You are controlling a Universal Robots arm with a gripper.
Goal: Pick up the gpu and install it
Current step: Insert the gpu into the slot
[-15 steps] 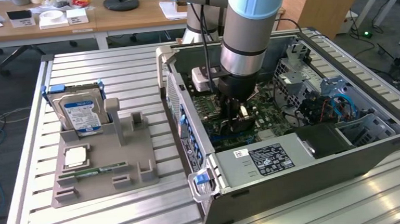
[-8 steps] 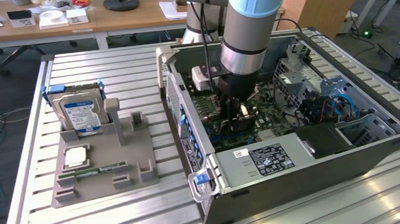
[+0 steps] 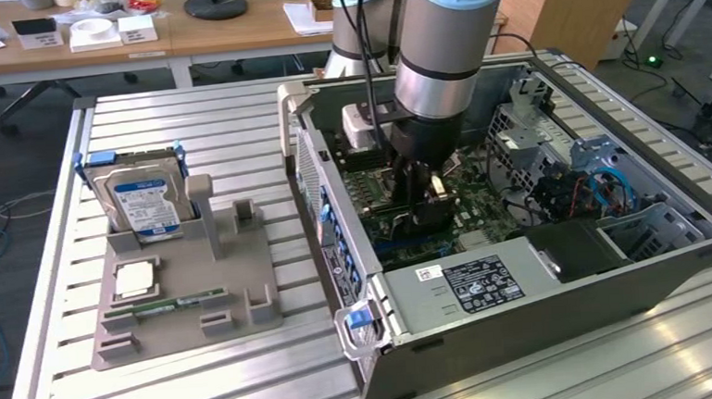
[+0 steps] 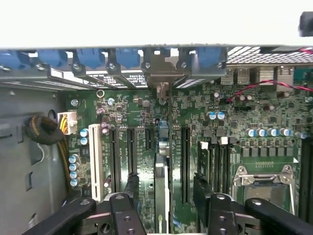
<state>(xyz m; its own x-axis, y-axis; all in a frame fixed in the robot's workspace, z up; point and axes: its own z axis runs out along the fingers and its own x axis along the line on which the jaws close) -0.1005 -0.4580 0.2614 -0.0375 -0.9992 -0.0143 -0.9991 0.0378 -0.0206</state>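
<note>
**GPU seated edge-on, hand spread around it**

We see the black two-fingered hand (image 4: 164,196) open inside the grey computer case (image 3: 562,321), fingers either side of the thin green-and-black GPU card (image 4: 161,171) standing in a motherboard slot. Card's lower end is cut off; finger contact unclear.

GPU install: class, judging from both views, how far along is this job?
Done: the gpu stands edge-on in a motherboard slot inside the computer case, so pickup and placing look finished. In hand: nothing; the gripper is open, one finger on each side of the card and clear of it. Left: full seating cannot be confirmed, and the gripper is not yet out of the case.
</note>
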